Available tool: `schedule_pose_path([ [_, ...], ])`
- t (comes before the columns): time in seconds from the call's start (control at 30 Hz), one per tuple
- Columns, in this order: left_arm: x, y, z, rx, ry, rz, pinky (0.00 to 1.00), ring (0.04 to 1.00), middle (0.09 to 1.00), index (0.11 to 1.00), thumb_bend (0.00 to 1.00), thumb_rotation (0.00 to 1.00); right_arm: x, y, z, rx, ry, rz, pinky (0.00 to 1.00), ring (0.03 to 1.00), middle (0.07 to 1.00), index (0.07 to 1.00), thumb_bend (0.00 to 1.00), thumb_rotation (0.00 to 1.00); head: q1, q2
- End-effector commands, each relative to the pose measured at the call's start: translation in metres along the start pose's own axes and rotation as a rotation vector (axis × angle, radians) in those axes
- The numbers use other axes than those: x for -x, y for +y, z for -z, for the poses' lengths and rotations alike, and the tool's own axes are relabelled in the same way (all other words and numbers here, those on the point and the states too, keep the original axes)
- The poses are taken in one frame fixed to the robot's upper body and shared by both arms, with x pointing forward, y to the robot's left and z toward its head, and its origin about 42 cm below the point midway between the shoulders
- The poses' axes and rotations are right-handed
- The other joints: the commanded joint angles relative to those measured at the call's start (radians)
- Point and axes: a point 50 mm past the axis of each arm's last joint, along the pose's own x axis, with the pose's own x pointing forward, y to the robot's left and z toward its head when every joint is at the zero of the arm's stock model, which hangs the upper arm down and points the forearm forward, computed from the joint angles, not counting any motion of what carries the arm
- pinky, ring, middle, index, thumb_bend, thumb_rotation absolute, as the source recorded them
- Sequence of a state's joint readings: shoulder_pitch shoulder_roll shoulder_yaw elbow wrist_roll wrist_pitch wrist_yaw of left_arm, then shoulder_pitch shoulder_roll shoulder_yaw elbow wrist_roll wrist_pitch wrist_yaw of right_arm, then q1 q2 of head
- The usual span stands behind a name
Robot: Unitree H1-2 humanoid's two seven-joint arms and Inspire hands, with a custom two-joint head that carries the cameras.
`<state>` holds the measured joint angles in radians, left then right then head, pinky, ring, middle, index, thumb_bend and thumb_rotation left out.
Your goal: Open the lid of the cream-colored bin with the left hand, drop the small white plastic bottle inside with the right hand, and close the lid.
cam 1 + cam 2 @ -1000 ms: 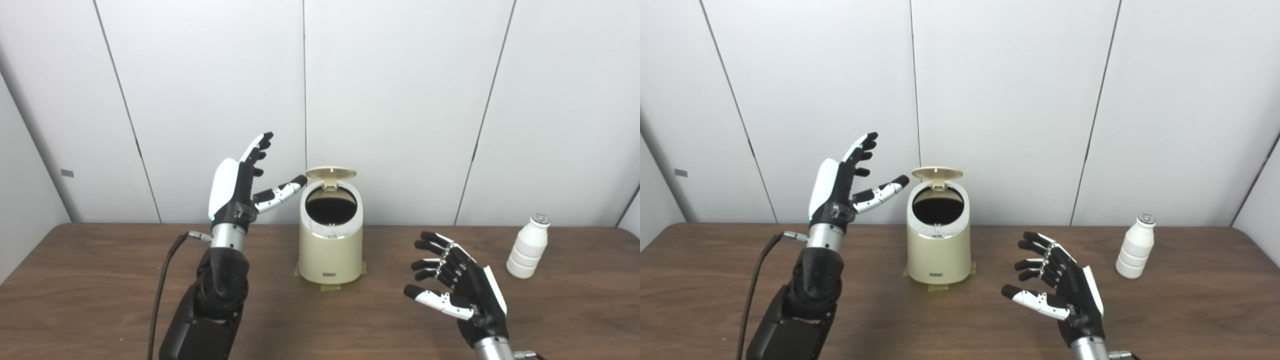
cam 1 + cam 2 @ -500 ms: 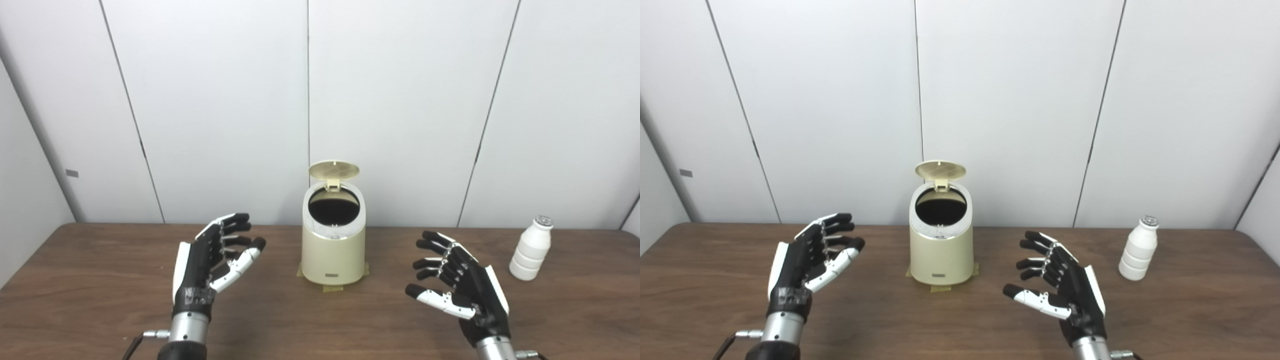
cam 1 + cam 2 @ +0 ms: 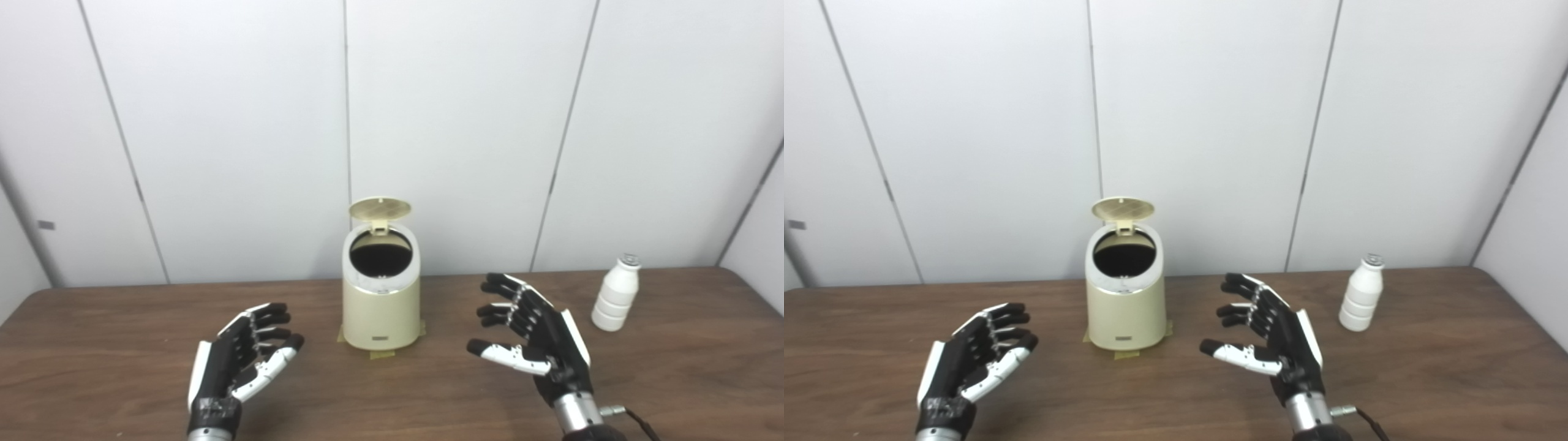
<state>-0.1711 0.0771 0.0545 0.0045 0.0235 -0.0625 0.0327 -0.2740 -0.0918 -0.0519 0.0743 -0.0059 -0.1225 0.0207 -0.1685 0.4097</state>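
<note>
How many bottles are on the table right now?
1. The small white bottle stands upright at the table's far right, beyond the open right hand. The bin's dark interior could hide another.

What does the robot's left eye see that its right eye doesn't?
Only the left eye view shows the table's rounded back-left corner; in the right eye view the tabletop runs off the picture's left side.

Only the right eye view shows a longer stretch of the table's right edge.

Both show the cream bin with its lid up, the white bottle standing off to the right, and the left hand and right hand, open and empty.
</note>
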Motion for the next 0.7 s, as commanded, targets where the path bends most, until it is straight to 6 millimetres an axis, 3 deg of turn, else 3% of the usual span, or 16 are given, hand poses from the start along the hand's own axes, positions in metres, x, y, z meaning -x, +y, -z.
schedule_pose_path([
  [0.0,-0.014,0.008,-0.015,-0.027,-0.096,0.005,0.51,0.628,0.684,0.704,0.63,0.19,-0.047,-0.024,-0.054,0.133,-0.186,0.000,0.56,0.632,0.766,0.755,0.78,0.13,-0.046,-0.019],
  [0.13,-0.015,0.018,-0.011,-0.063,-0.109,0.017,0.51,0.639,0.691,0.714,0.61,0.21,-0.075,-0.046,-0.109,0.328,-0.246,0.052,0.51,0.620,0.767,0.745,0.80,0.10,-0.128,-0.056],
  [0.2,-0.016,0.021,-0.010,-0.065,-0.110,0.020,0.52,0.643,0.695,0.717,0.60,0.21,-0.082,-0.057,-0.123,0.376,-0.255,0.072,0.50,0.629,0.768,0.753,0.80,0.12,-0.151,-0.065],
  [0.23,-0.016,0.022,-0.010,-0.063,-0.110,0.022,0.52,0.646,0.697,0.718,0.59,0.20,-0.089,-0.072,-0.130,0.405,-0.260,0.094,0.52,0.633,0.764,0.756,0.80,0.14,-0.169,-0.072],
  [0.37,-0.017,0.026,-0.010,-0.066,-0.108,0.026,0.53,0.657,0.705,0.721,0.54,0.12,-0.103,-0.111,-0.148,0.490,-0.260,0.169,0.62,0.671,0.775,0.757,0.83,0.18,-0.197,-0.082],
  [0.43,-0.018,0.027,-0.010,-0.062,-0.102,0.028,0.53,0.659,0.711,0.723,0.53,0.11,-0.106,-0.130,-0.156,0.558,-0.257,0.210,0.62,0.721,0.808,0.781,0.81,0.17,-0.204,-0.084],
  [0.5,-0.018,0.027,-0.010,-0.058,-0.096,0.030,0.54,0.659,0.712,0.723,0.53,0.09,-0.106,-0.144,-0.160,0.594,-0.245,0.239,0.60,0.743,0.820,0.798,0.80,0.16,-0.210,-0.085],
  [0.67,-0.018,0.027,-0.010,-0.063,-0.093,0.032,0.54,0.665,0.711,0.733,0.51,0.11,-0.098,-0.176,-0.156,0.606,-0.139,0.286,0.73,0.844,0.874,0.845,0.79,0.14,-0.218,-0.083],
])
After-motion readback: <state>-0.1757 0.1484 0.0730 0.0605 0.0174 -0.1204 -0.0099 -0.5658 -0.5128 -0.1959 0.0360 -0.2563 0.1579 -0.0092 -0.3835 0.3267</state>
